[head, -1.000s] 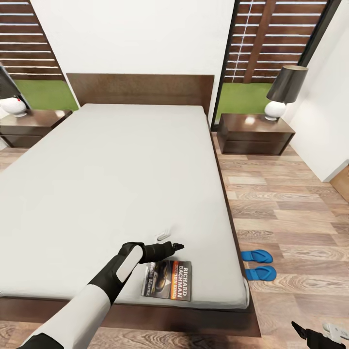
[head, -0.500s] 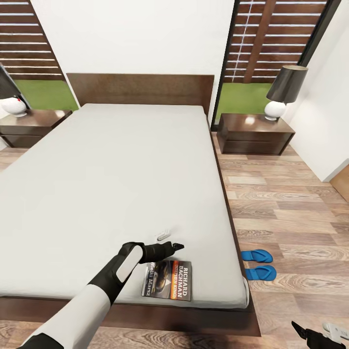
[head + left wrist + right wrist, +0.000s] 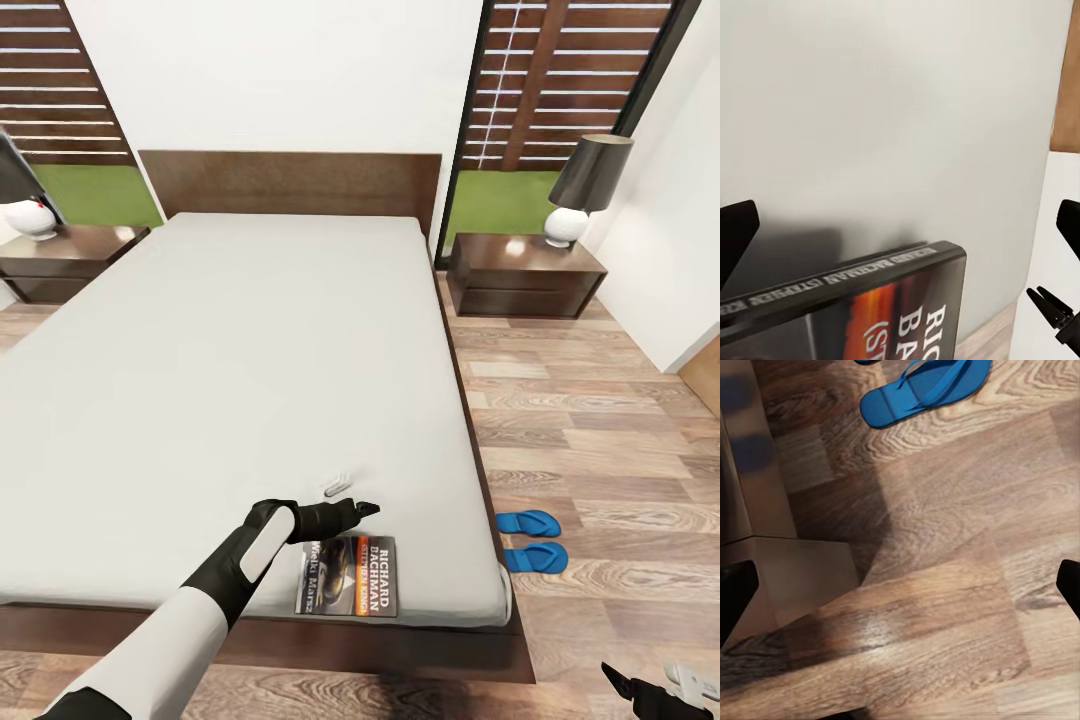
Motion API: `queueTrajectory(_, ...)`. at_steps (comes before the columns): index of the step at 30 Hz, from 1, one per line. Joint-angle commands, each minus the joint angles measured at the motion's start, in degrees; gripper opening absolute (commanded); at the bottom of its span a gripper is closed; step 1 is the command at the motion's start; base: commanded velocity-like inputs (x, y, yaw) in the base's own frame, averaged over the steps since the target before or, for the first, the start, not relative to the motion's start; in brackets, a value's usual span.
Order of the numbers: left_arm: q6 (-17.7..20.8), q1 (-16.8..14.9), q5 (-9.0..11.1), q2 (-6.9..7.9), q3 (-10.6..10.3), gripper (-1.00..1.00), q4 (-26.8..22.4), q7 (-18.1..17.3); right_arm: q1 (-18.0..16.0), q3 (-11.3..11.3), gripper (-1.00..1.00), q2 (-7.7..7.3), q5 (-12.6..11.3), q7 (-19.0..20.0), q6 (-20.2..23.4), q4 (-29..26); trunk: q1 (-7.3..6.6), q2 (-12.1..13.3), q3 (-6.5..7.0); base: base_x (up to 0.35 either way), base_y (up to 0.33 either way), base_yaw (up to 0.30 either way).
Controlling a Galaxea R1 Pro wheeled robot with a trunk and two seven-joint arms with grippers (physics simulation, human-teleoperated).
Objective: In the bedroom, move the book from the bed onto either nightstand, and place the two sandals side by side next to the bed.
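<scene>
The book (image 3: 348, 590), dark with an orange band and "Richard Bachman" lettering, lies flat on the light-grey bed (image 3: 250, 350) near its foot corner. My left gripper (image 3: 352, 498) hovers open just beyond the book's far edge, nothing between its fingers. In the left wrist view the book (image 3: 870, 307) sits close below the open left gripper (image 3: 900, 232). The two blue sandals (image 3: 528, 522) (image 3: 537, 557) lie side by side on the floor beside the bed. My right gripper (image 3: 650, 685) is open high over the floor, and its wrist view shows one sandal (image 3: 922, 390) ahead of the right gripper (image 3: 900, 592).
A dark nightstand (image 3: 525, 275) with a black-shaded lamp (image 3: 585, 190) stands right of the headboard. Another nightstand (image 3: 60, 260) stands at the left. Wood-plank floor (image 3: 600, 430) runs along the bed's right side to a white wall. The bed's dark frame (image 3: 400, 650) edges the foot.
The whole head picture has shifted very slightly, so the camera moved. Both arms keep the same pose, and the book and sandals lie where they were.
</scene>
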Motion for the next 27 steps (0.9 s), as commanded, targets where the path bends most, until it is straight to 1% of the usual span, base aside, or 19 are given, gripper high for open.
queueTrajectory(1,0.2,0.0,-0.1,0.0,0.0,1.0,0.0,-0.1,-0.1,-0.1,1.0,-0.02,-0.3,0.3,-0.1,0.1,0.0,0.0,-0.04,-0.005,0.0,0.0)
queueTrajectory(14,0.2,0.0,-0.1,-0.02,0.0,1.0,0.0,-0.1,-0.1,-0.1,1.0,-0.02,-0.3,0.3,-0.1,0.1,0.0,0.0,-0.04,-0.001,0.0,0.0)
queueTrajectory(20,0.2,0.0,-0.1,0.0,0.0,1.0,0.0,-0.1,-0.1,-0.1,1.0,-0.02,-0.3,0.3,-0.1,0.1,0.0,0.0,-0.04,-0.065,0.0,0.0)
queueTrajectory(27,0.2,0.0,-0.1,0.01,0.0,1.0,0.0,-0.1,-0.1,-0.1,1.0,-0.02,-0.3,0.3,-0.1,0.1,0.0,0.0,-0.04,-0.007,0.0,0.0)
